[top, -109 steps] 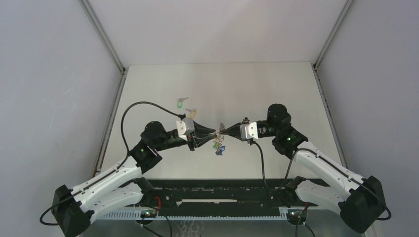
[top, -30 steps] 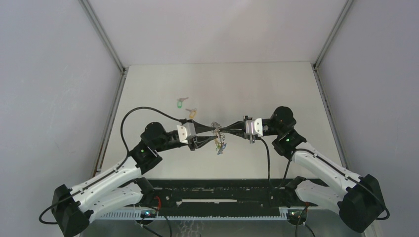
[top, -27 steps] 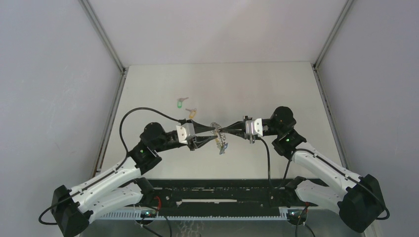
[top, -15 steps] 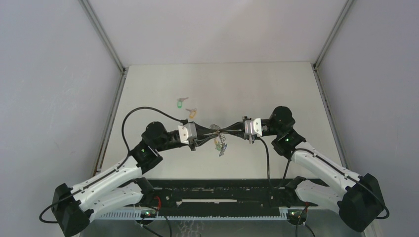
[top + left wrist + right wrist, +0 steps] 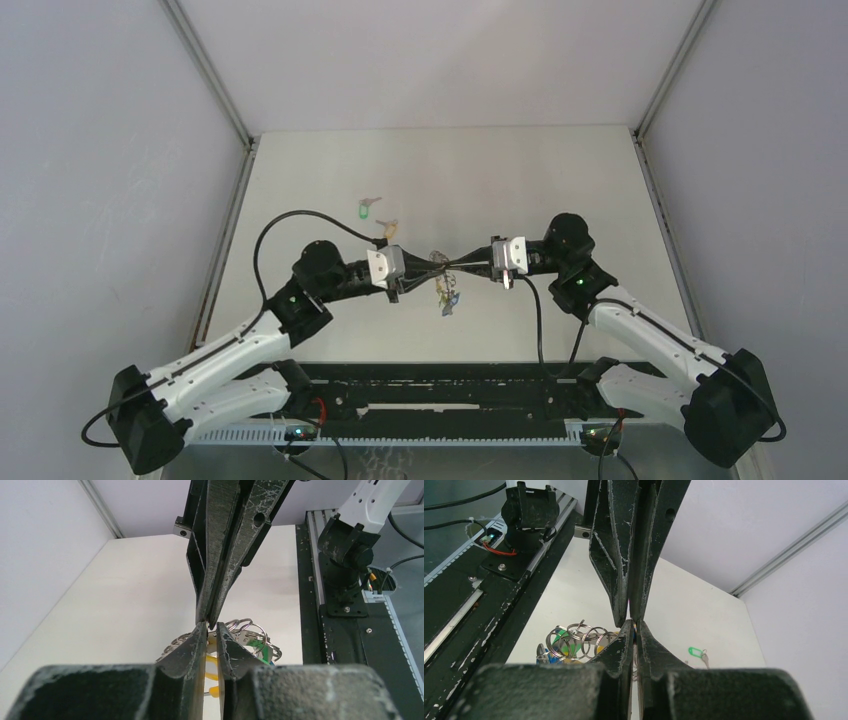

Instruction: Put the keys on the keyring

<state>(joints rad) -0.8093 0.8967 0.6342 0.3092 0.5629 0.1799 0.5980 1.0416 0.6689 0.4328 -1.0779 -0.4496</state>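
The keyring (image 5: pixel 446 291), a bunch of silvery rings with yellow, green and blue tags, hangs between both grippers above the middle of the table. My left gripper (image 5: pixel 436 264) and right gripper (image 5: pixel 452 264) meet tip to tip, and both are shut on the keyring. In the left wrist view my left gripper (image 5: pixel 210 626) pinches metal with a yellow tag behind it, and the rings (image 5: pixel 246 630) fan out to the right. In the right wrist view my right gripper (image 5: pixel 634 623) pinches a ring, with the keyring's other rings (image 5: pixel 574 639) to the left. A green-tagged key (image 5: pixel 366 210) and an orange-tagged key (image 5: pixel 386 228) lie loose on the table behind the left gripper. I see no third loose key.
The white table (image 5: pixel 520 170) is enclosed by grey walls on three sides. A black rail (image 5: pixel 440 385) with the arm bases runs along the near edge. The green-tagged key also shows in the right wrist view (image 5: pixel 695 652).
The two grippers are still tip to tip. The left wrist has moved right and the right wrist has barely moved. The keyring still hangs between the grippers much as before.
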